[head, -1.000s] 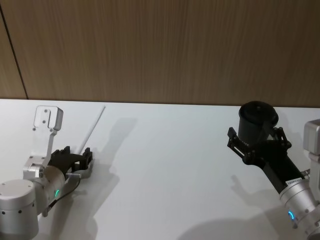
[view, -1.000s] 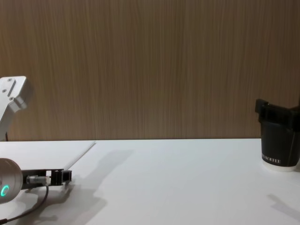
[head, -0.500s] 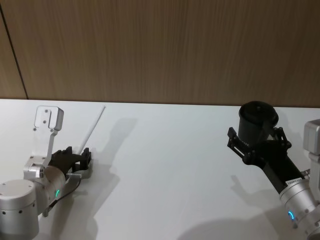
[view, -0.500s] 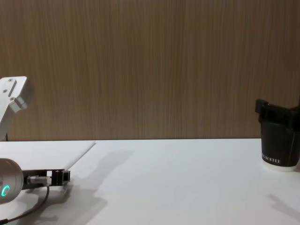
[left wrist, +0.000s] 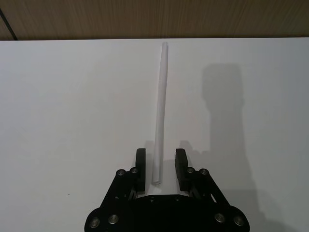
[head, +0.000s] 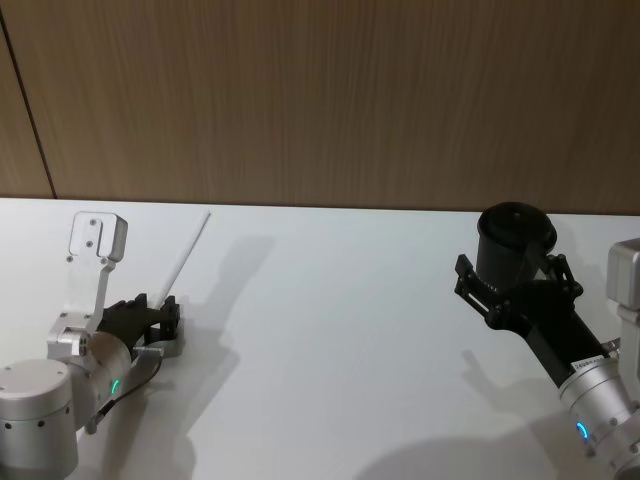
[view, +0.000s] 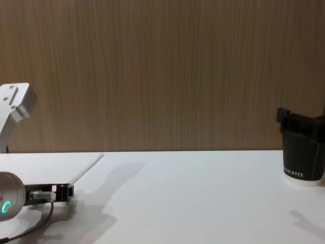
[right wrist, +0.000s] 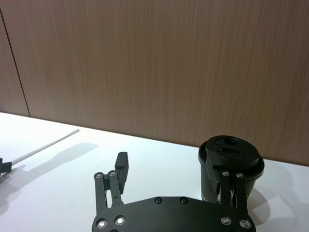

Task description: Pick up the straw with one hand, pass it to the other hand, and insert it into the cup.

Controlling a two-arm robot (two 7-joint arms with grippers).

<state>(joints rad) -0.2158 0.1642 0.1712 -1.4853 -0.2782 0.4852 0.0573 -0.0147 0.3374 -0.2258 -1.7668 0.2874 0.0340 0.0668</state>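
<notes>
Left gripper (left wrist: 158,159), 8 o'clock, is closing astride end of straw (left wrist: 162,92); right gripper (right wrist: 173,166), 4 o'clock, is held released by cup (right wrist: 231,157).

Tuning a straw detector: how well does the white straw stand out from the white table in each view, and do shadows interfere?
Left wrist view: the straw shows clearly by its shaded edge, between the closing fingers of the left pincer; a shadow lies apart from it on the table. Head view: thin, faint. Chest view: nearly merges with the table. Right wrist view: pale sliver.
</notes>
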